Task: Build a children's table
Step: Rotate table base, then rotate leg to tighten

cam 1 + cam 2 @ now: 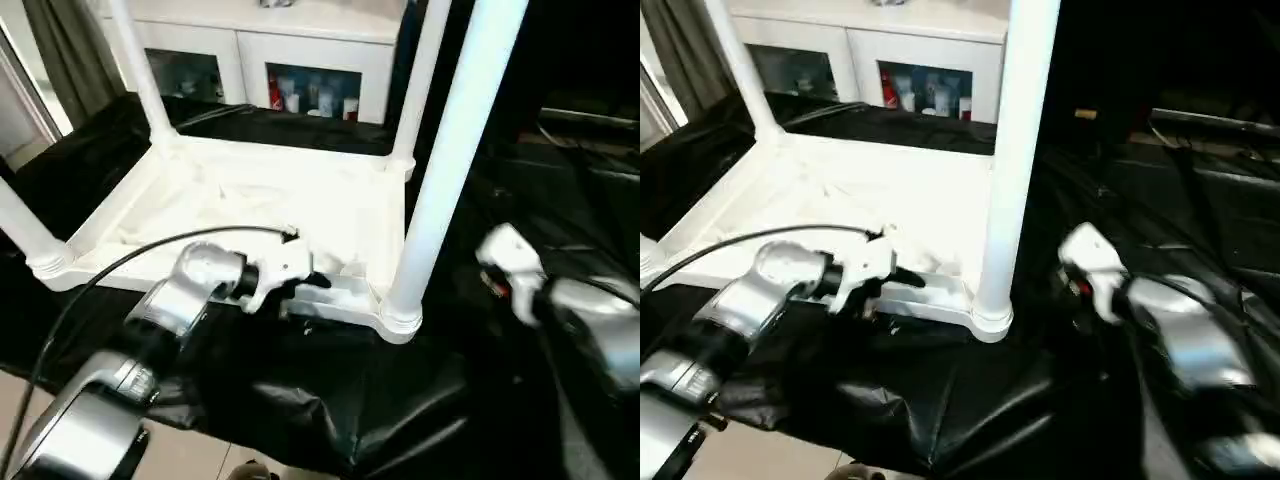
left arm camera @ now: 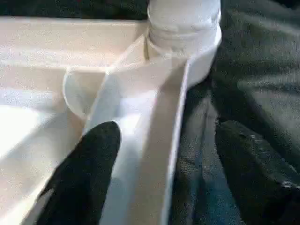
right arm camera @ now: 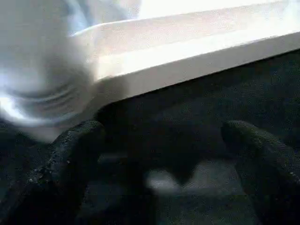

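While its two black fingers stand apart astride the near rim, one inside and one outside, the left gripper (image 2: pixel 161 159) probably steadies the upturned white ribbed plastic tabletop (image 1: pixel 260 200) on the black cloth (image 1: pixel 330 400). Beside the near corner, the right gripper (image 3: pixel 164 154) hangs spread and empty. Four white tubular legs (image 1: pixel 455 150) stand in the round corner sockets (image 1: pixel 400 320).

The left arm (image 1: pixel 150 330) is reaching forward and inward, its silver forearm bending at the white wrist, and the left gripper (image 2: pixel 164 154) is closing its two black fingers (image 2: pixel 89 159), one to each side of a white rim. The right arm (image 1: pixel 590 320) is extending forward at the right, and the right gripper (image 3: pixel 164 154) is holding its fingers (image 3: pixel 75 159) parted, gripping nothing.
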`<state>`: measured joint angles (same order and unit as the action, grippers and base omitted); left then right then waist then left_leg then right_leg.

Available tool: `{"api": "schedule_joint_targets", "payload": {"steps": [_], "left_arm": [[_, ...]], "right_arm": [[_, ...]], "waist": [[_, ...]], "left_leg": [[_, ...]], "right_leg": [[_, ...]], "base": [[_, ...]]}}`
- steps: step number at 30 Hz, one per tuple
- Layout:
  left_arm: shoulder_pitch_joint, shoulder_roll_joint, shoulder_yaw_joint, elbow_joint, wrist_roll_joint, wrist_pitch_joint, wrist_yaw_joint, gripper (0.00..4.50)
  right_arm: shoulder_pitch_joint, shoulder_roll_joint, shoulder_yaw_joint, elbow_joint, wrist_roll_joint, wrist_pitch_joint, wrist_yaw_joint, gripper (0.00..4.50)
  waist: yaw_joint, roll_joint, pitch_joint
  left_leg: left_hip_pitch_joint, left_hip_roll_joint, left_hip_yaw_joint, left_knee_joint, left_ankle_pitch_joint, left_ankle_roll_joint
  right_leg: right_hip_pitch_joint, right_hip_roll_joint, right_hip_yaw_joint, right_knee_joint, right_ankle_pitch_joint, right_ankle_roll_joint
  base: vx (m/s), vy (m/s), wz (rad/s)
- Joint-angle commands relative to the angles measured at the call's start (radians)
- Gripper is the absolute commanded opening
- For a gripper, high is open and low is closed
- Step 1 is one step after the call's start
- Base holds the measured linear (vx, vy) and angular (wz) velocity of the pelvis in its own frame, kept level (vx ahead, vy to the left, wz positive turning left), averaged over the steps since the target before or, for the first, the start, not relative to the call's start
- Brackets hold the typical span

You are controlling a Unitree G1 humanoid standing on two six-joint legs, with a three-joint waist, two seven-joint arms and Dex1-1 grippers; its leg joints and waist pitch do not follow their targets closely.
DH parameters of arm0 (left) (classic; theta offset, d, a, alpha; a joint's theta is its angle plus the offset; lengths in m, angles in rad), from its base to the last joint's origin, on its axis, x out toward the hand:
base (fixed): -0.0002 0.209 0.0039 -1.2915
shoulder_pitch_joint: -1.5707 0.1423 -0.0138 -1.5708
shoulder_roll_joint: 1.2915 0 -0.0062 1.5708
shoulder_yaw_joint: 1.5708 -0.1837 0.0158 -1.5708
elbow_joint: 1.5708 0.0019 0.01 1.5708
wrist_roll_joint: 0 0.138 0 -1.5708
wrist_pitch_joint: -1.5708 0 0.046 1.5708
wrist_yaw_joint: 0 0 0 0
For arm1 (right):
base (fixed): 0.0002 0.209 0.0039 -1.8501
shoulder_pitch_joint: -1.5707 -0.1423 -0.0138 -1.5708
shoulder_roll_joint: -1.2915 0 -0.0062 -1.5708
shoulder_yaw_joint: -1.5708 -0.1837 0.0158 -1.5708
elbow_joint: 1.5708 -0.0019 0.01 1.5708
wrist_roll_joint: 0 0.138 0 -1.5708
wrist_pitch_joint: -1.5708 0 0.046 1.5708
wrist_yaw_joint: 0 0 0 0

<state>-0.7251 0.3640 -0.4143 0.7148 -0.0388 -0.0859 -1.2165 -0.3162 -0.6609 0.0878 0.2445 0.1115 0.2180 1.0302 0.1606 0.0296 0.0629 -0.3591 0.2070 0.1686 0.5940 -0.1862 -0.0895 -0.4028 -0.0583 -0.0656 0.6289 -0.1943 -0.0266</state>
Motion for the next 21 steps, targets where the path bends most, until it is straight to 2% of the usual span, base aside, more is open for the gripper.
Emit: {"api": "schedule_joint_targets", "payload": {"steps": [1, 2, 3, 4, 5, 6, 8, 9, 11, 12, 14, 18, 20, 21], "left_arm": [[-0.035, -0.018, 0.002, 0.064, 0.018, -0.031, -0.015, 3.31], [-0.045, -0.027, 0.006, 0.083, 0.017, -0.038, -0.019, 3.19], [-0.048, -0.030, 0.008, 0.089, 0.016, -0.041, -0.021, 2.98], [-0.067, -0.049, 0.014, 0.122, 0.007, -0.041, -0.039, 2.95], [-0.075, -0.058, 0.013, 0.137, 0.002, -0.031, -0.060, 2.86], [-0.075, -0.058, 0.013, 0.137, 0.002, -0.031, -0.060, 2.86], [-0.095, -0.072, 0.004, 0.188, 0.016, -0.043, -0.081, 2.59], [-0.102, -0.076, 0.001, 0.207, 0.023, -0.050, -0.083, 2.50], [-0.116, -0.085, 0.001, 0.244, 0.031, -0.063, -0.088, 2.39], [-0.123, -0.089, 0.004, 0.262, 0.035, -0.071, -0.087, 2.26], [-0.134, -0.096, 0.004, 0.291, 0.049, -0.094, -0.070, 2.02], [-0.156, -0.112, 0.009, 0.345, 0.066, -0.115, -0.062, 1.78], [-0.165, -0.117, 0.007, 0.366, 0.077, -0.125, -0.052, 1.56], [-0.172, -0.121, 0.006, 0.382, 0.085, -0.134, -0.044, 1.56]], "right_arm": [[0.029, -0.044, 0.022, -0.085, 0.042, 0.046, 0.069, 4.50], [0.040, -0.057, 0.026, -0.105, 0.051, 0.056, 0.086, 4.50], [0.044, -0.061, 0.027, -0.111, 0.053, 0.059, 0.091, 4.50], [0.056, -0.075, 0.031, -0.135, 0.061, 0.073, 0.116, 4.50], [0.059, -0.079, 0.036, -0.143, 0.060, 0.078, 0.127, 4.50], [0.059, -0.079, 0.036, -0.143, 0.060, 0.078, 0.127, 4.50], [0.063, -0.084, 0.043, -0.169, 0.055, 0.098, 0.139, 4.50], [0.064, -0.084, 0.044, -0.179, 0.057, 0.108, 0.138, 4.50], [0.068, -0.089, 0.047, -0.201, 0.064, 0.126, 0.139, 4.50], [0.071, -0.092, 0.050, -0.211, 0.069, 0.133, 0.141, 4.50], [0.077, -0.095, 0.053, -0.223, 0.075, 0.140, 0.142, 4.50], [0.098, -0.097, 0.061, -0.258, 0.075, 0.163, 0.152, 4.50], [0.105, -0.097, 0.063, -0.270, 0.075, 0.170, 0.152, 4.50], [0.109, -0.097, 0.063, -0.277, 0.076, 0.175, 0.151, 4.50]], "waist": [[0.007, -0.006, -0.077], [0.011, -0.009, -0.077], [0.017, -0.008, -0.077], [0.016, -0.007, -0.077], [0.019, -0.005, -0.078], [0.019, -0.006, -0.079], [0.021, -0.001, -0.080], [0.021, -0.004, -0.080], [0.022, -0.003, -0.081], [0.024, 0.004, -0.082], [0.026, 0.001, -0.083], [0.030, 0.005, -0.084], [0.033, 0.013, -0.084], [0.034, 0.011, -0.083]], "left_leg": [[-0.006, 0.013, -0.004, -0.052, -0.135, 0.065], [-0.001, 0.011, 0.000, -0.049, -0.141, 0.070], [-0.003, 0.014, -0.003, -0.050, -0.138, 0.073], [-0.007, 0.015, -0.005, -0.052, -0.137, 0.069], [-0.001, 0.013, -0.003, -0.050, -0.139, 0.071], [-0.002, 0.014, -0.003, -0.049, -0.135, 0.072], [-0.002, 0.015, -0.005, -0.049, -0.134, 0.071], [-0.005, 0.016, -0.007, -0.049, -0.133, 0.071], [-0.004, 0.014, -0.006, -0.049, -0.131, 0.073], [-0.003, 0.015, -0.006, -0.048, -0.131, 0.070], [-0.005, 0.015, -0.007, -0.047, -0.126, 0.073], [-0.006, 0.015, -0.008, -0.047, -0.128, 0.072], [-0.005, 0.017, -0.010, -0.047, -0.138, 0.067], [-0.004, 0.015, -0.008, -0.047, -0.140, 0.068]], "right_leg": [[0.069, -0.074, 0.044, -0.082, -0.146, -0.177], [0.067, -0.070, 0.044, -0.089, -0.163, -0.169], [0.069, -0.074, 0.048, -0.086, -0.171, -0.167], [0.069, -0.076, 0.045, -0.085, -0.185, -0.163], [0.066, -0.074, 0.044, -0.091, -0.204, -0.158], [0.065, -0.075, 0.046, -0.089, -0.197, -0.162], [0.064, -0.074, 0.045, -0.088, -0.187, -0.168], [0.067, -0.076, 0.046, -0.084, -0.171, -0.174], [0.065, -0.075, 0.044, -0.088, -0.185, -0.165], [0.064, -0.076, 0.044, -0.089, -0.192, -0.164], [0.066, -0.073, 0.044, -0.088, -0.177, -0.161], [0.066, -0.075, 0.043, -0.089, -0.176, -0.161], [0.065, -0.076, 0.042, -0.091, -0.186, -0.159], [0.064, -0.074, 0.042, -0.094, -0.190, -0.156]], "base": [[0.000, 0.000, 0.00], [0.000, 0.000, 0.00], [0.000, 0.000, 0.00], [0.000, 0.000, 0.00], [0.000, 0.000, 0.00], [0.000, 0.000, 0.00], [0.000, 0.000, 0.00], [0.000, 0.000, 0.00], [0.000, 0.000, 0.00], [0.000, 0.000, 0.00], [0.000, 0.000, 0.00], [0.000, 0.000, 0.00], [0.000, 0.000, 0.00], [0.000, 0.000, 0.00]]}}
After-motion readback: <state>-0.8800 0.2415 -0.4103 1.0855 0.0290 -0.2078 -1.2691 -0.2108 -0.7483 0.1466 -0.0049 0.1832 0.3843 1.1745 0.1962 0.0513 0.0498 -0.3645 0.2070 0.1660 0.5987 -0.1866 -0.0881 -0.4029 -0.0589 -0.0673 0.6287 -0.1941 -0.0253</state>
